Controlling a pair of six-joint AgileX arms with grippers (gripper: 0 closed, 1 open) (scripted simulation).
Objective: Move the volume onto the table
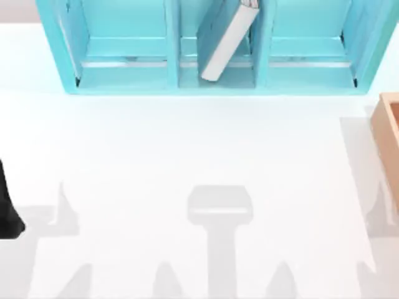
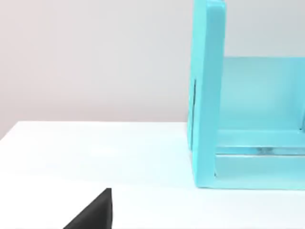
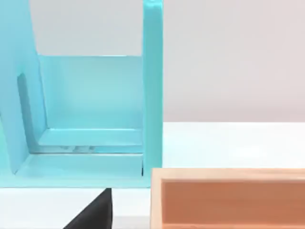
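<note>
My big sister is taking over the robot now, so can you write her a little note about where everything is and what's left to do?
Left arm: parked at the table's left edge, a dark part of it showing. Right arm: parked on the right side.
The volume leans tilted in the middle compartment of the teal shelf unit at the far side of the table.
A tan wooden box sits at the table's right edge.
Done: nothing yet; the volume is not gripped.
Left: reach into the shelf, take the volume, and lay it on the open white surface in front.
</note>
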